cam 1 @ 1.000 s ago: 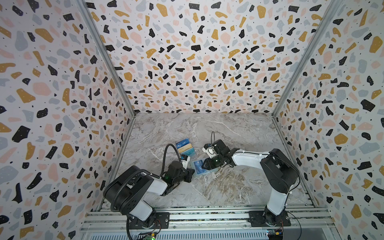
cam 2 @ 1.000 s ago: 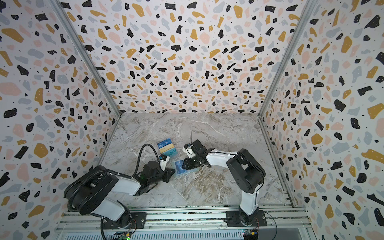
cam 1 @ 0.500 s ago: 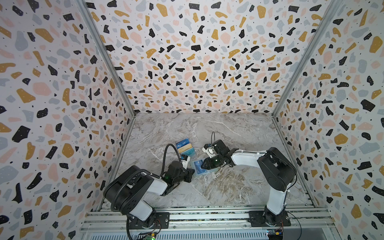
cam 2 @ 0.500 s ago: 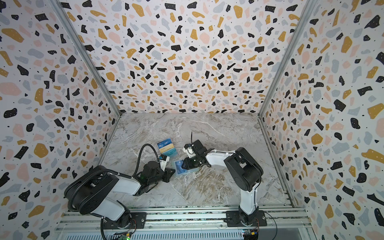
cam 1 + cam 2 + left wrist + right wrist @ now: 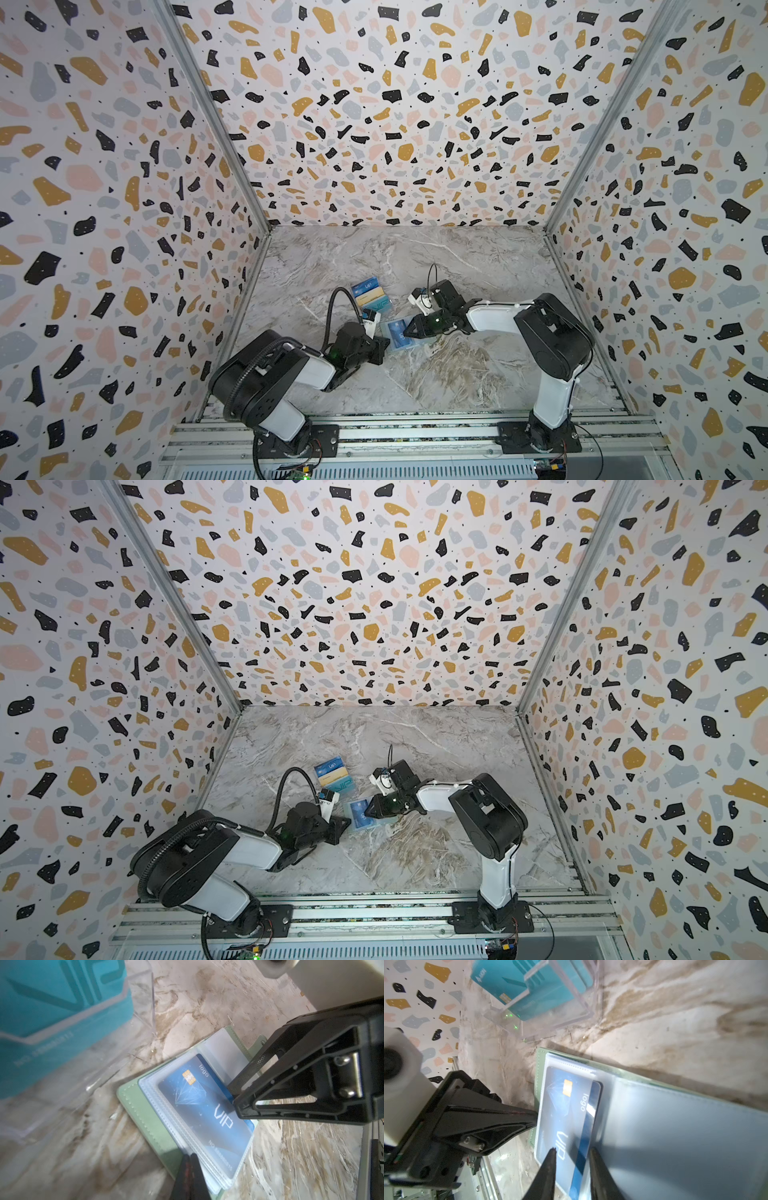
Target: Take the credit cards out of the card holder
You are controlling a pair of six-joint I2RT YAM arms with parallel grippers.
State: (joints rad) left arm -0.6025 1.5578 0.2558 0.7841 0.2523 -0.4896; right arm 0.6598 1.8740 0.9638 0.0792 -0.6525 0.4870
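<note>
Clear stand (image 5: 143, 997), 11 o'clock of wallet (image 5: 145, 1118), holds teal VIP card (image 5: 52, 1001); rear cards too small to read. Wallet open, flat on marble table (image 5: 457, 374), blue card (image 5: 197, 1105) inside clear sleeve (image 5: 149, 1086). Left claw (image 5: 189, 1159) clenched, tips on wallet edge at 8 o'clock. Right claw (image 5: 572, 1150) parted, tips over blue card from 3 o'clock, shadowing wallet's other half.

The card holder (image 5: 398, 337) lies open on the table (image 5: 457, 382), with a card (image 5: 199, 1109) in its top sleeve. The left fingers (image 5: 381, 345) touch its left edge and the right fingers (image 5: 412, 331) reach over its right half. Behind it, slightly left, a tiered stand (image 5: 371, 296) holds further cards (image 5: 367, 288).
</note>
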